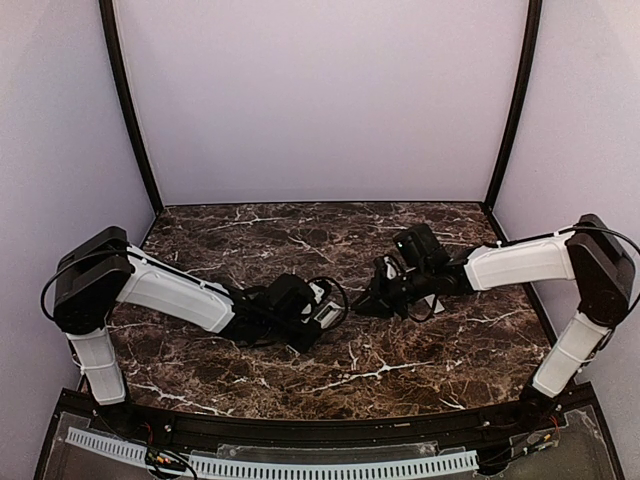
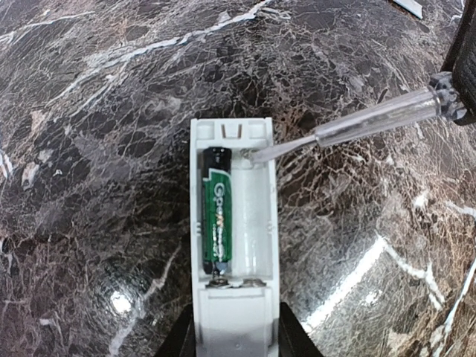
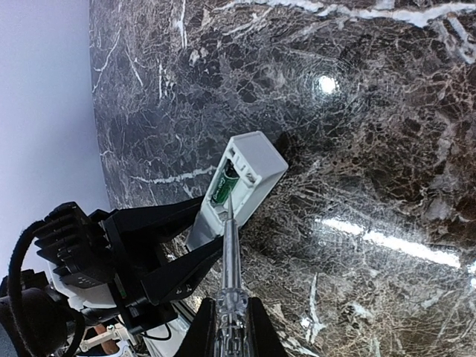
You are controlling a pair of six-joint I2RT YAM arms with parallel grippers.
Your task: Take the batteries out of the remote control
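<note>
Currently left end effector [image 2: 236, 339] grips the remote control [image 2: 232, 132]; right end effector [image 3: 231, 329] clamps a screwdriver [image 3: 229, 256].

High rear view; both close wrist views share the remote control [image 2: 253, 223].

The surface [image 1: 300, 240] is a dark brown marble-pattern slab with white veining and a glossy finish that carries bright lamp reflections. Pale walls [image 1: 320, 100] enclose it at the back and both sides. A flat pale-grey strip [image 2: 407, 7] lies on it, mostly cut off by the frame edge.
</note>
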